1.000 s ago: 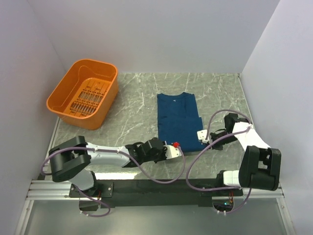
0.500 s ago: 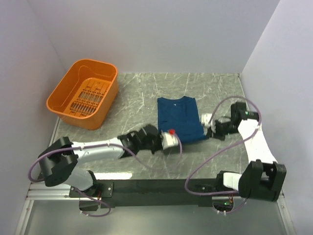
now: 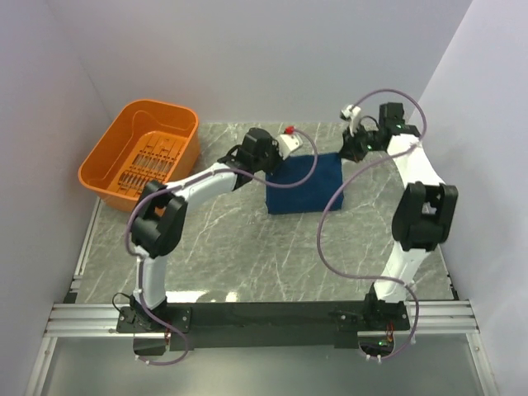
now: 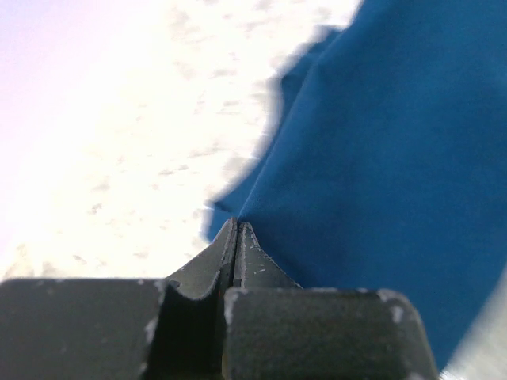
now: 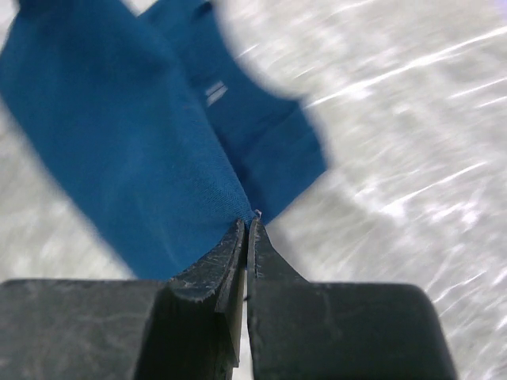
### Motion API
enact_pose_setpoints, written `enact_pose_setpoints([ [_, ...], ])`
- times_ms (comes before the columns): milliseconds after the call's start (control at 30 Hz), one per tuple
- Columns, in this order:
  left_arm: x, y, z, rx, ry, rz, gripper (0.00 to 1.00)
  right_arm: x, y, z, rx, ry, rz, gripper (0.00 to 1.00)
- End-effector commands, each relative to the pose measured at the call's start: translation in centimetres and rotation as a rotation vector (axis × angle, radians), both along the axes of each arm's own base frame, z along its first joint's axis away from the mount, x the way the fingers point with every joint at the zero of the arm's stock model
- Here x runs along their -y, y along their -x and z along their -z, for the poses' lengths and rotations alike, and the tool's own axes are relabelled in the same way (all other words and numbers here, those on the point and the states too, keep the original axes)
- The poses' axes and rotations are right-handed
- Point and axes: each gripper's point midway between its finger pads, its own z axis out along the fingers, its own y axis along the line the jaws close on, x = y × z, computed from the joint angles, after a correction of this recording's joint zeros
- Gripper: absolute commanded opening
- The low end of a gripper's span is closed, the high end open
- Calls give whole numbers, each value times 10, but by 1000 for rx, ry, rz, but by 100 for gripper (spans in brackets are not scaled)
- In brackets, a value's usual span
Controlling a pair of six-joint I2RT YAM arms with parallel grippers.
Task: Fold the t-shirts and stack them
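the step in hand looks like the crosswise fold of the t-shirt (image 3: 304, 183): both arms reach to the far side of the tabletop (image 3: 247, 239), and the dark blue cloth lies under them as a compact block, right of the orange basket (image 3: 136, 198) and apart from it. the left claw (image 4: 238, 229) is pressed together with a corner of blue fabric pinched at its tips, the cloth falling away to its right. the right claw (image 5: 246, 226) is likewise shut on an edge of the shirt, with the fabric draping down from the tips onto the marbled surface. from above, the two claws sit at the far left and far right corners of the block, so the edge they carry seems to be drawn over the rest of the shirt. a small pale print shows near the collar. i judge the next move calls for lowering both claws evenly, so that the carried edge lands square on the layer beneath, then letting go at the same time; an uneven drop would likely leave a skewed or rumpled fold.
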Motion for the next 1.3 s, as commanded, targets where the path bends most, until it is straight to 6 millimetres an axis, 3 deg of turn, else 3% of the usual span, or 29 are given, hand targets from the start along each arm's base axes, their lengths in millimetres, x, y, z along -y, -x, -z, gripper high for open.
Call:
enact_pose_setpoints([
  [0,-18,-55,-20,99,39,-151,0,-10,-70,-25,90,-57,181,0],
  [33,-21,-65,-7,94,35,-176,1,-14,-84,-32,102,-68,214,0],
  [67,-31,-78,-8,117,38,-228,1,-15,-96,-17,87,-58,242,0],
  [100,-31,-86,-10,140,60,-244,1,-11,-114,-20,132,-33,293,0],
  [133,-33,-93,6,127,47,-256,1,-23,-121,-17,126,-33,317,0],
  [167,-34,-102,4,137,56,-258,1,-24,-131,2,104,-17,336,0],
  [200,-33,-107,9,130,55,-254,1,-32,-141,-2,130,-15,349,0],
  [233,-32,-110,36,86,18,-249,1,-25,-150,4,128,9,424,0],
  [267,-30,-120,29,99,28,-252,0,-28,-155,20,110,26,431,0],
  [300,-27,-122,35,92,15,-238,0,-30,-160,18,117,36,439,0],
  [333,-26,-125,50,76,-3,-235,1,-29,-163,30,97,49,455,0],
  [533,-21,-137,58,93,-3,-210,1,-23,-162,41,92,72,480,0],
  [1033,-21,-148,55,91,28,-217,4,-10,-158,48,87,106,553,0],
  [1067,-22,-149,53,95,31,-222,6,-10,-158,49,87,106,553,0],
  [1133,-23,-151,49,100,43,-245,25,-11,-159,49,82,102,550,0],
  [1167,-25,-153,44,106,54,-259,37,-11,-159,50,75,104,553,15],
  [1200,-24,-153,39,102,73,-268,55,-10,-160,46,71,100,563,27],
  [1233,-30,-156,20,128,85,-309,62,-10,-160,43,70,99,571,37],
  [1267,-32,-156,10,132,93,-324,67,-8,-160,36,80,90,578,52],
])
